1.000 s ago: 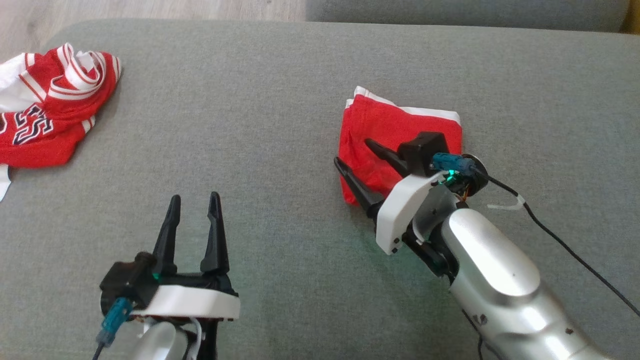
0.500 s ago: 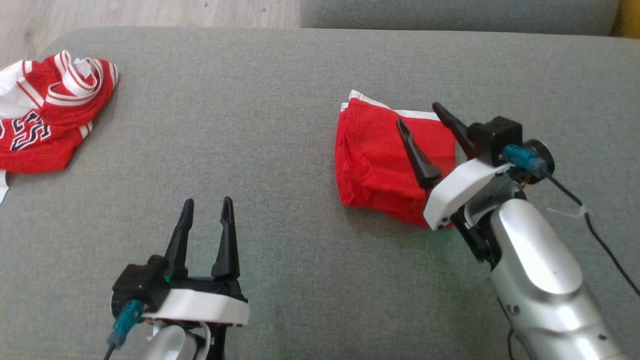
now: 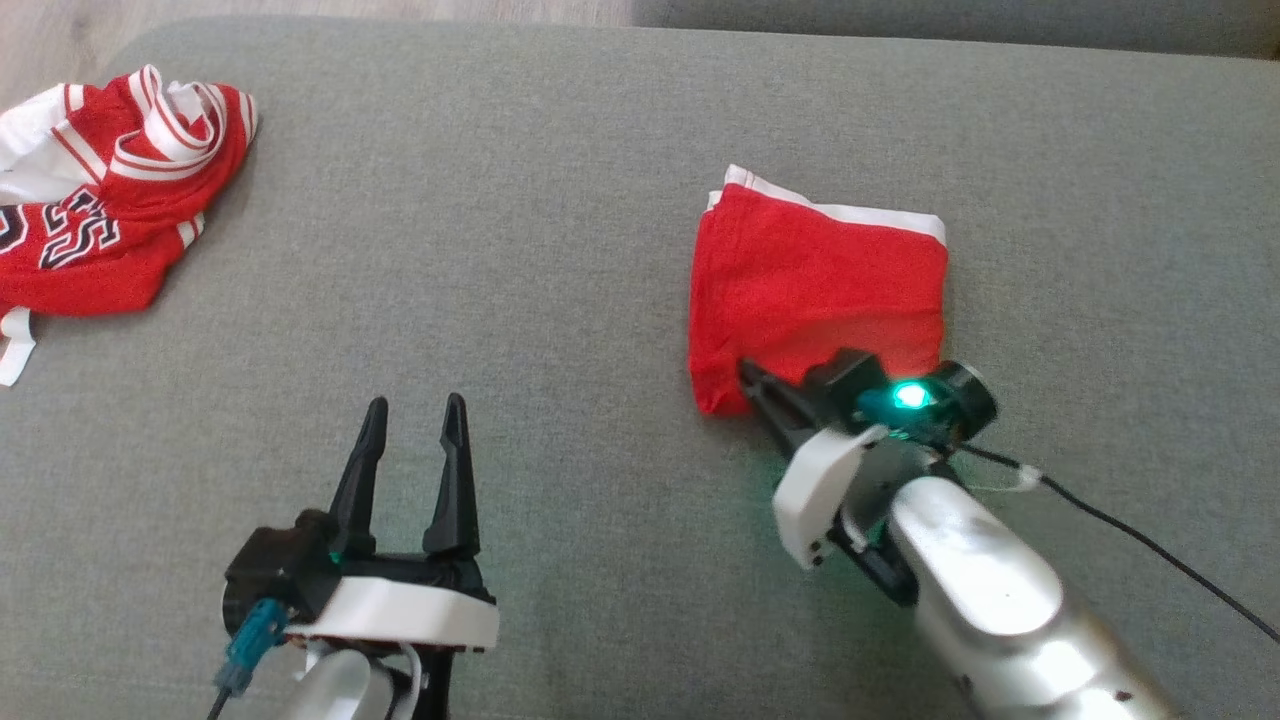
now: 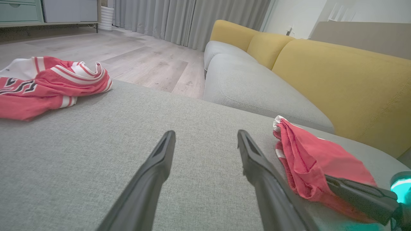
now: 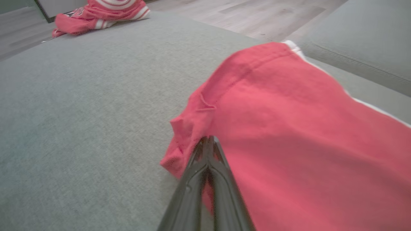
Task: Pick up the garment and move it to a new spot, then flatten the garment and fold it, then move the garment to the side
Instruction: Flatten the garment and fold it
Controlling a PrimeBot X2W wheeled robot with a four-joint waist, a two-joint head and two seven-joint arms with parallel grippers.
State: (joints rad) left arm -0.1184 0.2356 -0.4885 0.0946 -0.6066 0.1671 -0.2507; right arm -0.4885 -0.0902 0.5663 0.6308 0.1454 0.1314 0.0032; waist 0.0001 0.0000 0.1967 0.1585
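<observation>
Fabric at the near left corner of the folded red garment (image 3: 820,270) is sitting pinched in my closed right gripper (image 3: 747,370), ready for a brief tug to neaten it; my left gripper (image 3: 415,405) is idling open, well apart.

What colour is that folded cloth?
The folded garment is red with a white edge, clearest in head view.

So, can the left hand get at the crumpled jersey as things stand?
Probably yes: the left hand is open, and only bare grey cushion lies between it and the crumpled jersey.
</observation>
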